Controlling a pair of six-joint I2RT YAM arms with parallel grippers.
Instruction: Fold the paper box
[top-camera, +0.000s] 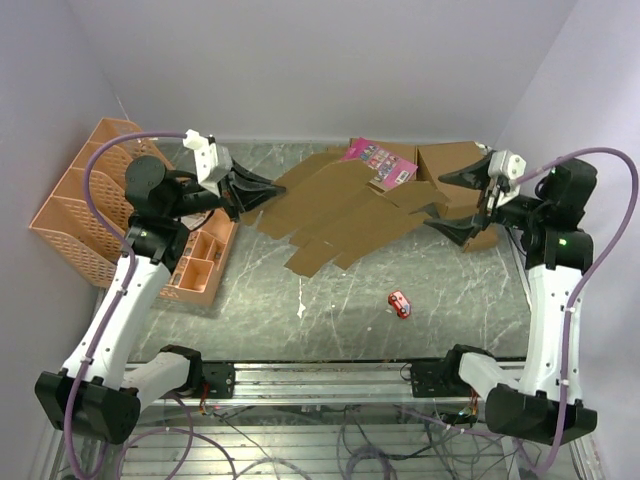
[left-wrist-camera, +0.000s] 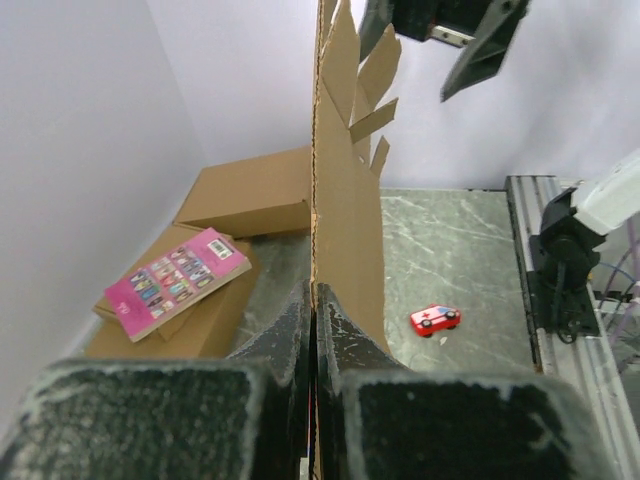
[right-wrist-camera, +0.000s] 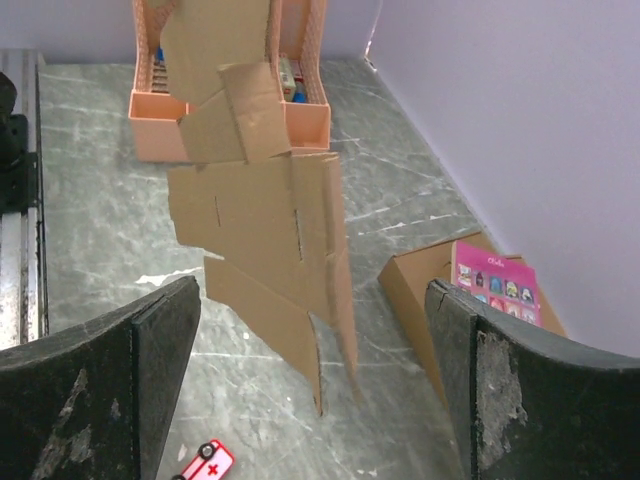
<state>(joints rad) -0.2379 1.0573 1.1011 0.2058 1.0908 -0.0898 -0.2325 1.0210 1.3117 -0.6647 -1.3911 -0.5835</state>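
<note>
Brown die-cut cardboard sheet (top-camera: 340, 215) clenched at frame-left edge by left gripper (top-camera: 266, 192); right gripper (top-camera: 436, 202) released, spread near frame-right edge.

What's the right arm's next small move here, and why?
Probably ease the right gripper forward and shut it on the free end of the paper box. Its jaws stand open there, while only the left gripper pinches the opposite edge, so the unfolded sheet is held from one side.

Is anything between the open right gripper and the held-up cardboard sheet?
Nothing visible. The right gripper faces the paper box at its free end with only open air between; the left gripper pinches the opposite edge.
</note>
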